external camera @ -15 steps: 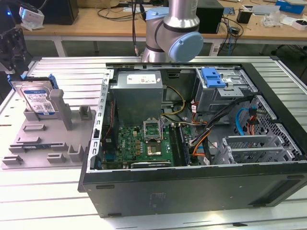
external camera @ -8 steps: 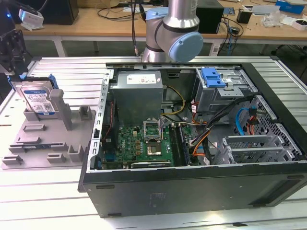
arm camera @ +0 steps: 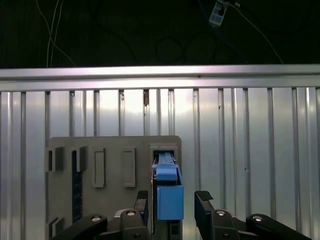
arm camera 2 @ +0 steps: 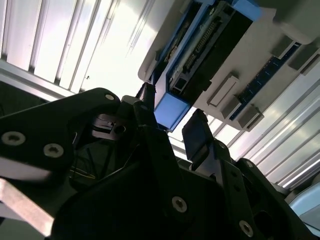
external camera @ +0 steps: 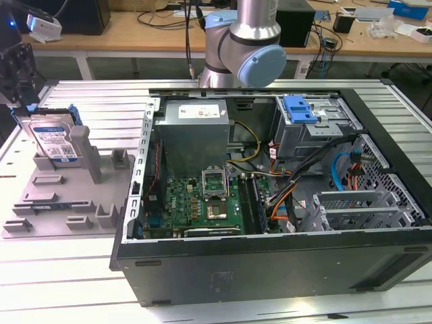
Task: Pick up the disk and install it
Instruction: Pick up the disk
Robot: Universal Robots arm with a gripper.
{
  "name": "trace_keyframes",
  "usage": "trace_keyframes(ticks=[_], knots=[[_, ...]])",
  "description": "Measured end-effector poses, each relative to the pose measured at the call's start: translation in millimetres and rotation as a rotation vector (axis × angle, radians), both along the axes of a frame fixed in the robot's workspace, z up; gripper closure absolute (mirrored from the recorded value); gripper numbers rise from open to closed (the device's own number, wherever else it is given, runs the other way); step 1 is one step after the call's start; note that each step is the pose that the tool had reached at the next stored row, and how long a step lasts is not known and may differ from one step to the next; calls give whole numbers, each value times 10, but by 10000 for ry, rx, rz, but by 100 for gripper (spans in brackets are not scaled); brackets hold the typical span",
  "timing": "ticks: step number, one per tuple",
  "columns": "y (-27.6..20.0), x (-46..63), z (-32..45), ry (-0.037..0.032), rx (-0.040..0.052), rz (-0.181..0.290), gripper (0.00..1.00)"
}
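Black two-finger gripper (arm camera: 172,196) is reached out to the exterior view's left, pointing down over the flat silver disk (external camera: 54,140) in its bright blue plastic carrier. The disk stands on edge in a slot of the grey plastic holder block (external camera: 61,199) on the slatted aluminium table (external camera: 94,101). Fingers (arm camera: 202,202) are spread, one on each side of the carrier's blue end tab, not clamped. The open black computer case (external camera: 270,266) lies apart, toward the exterior view's right.

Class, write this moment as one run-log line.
phase: pre-grasp | claw: open, straddling disk top | disk: upright in gray holder | install: not done
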State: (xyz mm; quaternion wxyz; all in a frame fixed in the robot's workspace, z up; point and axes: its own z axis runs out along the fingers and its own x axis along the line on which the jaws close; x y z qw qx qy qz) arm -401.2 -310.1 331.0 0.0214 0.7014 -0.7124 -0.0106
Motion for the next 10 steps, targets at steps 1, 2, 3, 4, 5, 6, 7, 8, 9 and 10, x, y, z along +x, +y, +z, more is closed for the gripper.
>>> trace_keyframes(ticks=[1,2,3,4,5,6,7,8,9,10], knots=[[-5,2,-1,2,-3,0,51],[-11,5,-3,5,-5,-1,51],[-16,8,-4,6,-8,-1,51],[-22,10,-6,7,-9,-2,51],[-28,13,-7,10,-11,-3,51],[-36,18,-10,13,-13,-3,51],[-42,21,-12,14,-14,-4,51],[-48,26,-16,15,-14,-4,51],[-56,36,-23,14,-13,-6,51],[-59,51,-31,14,-13,-9,51]])
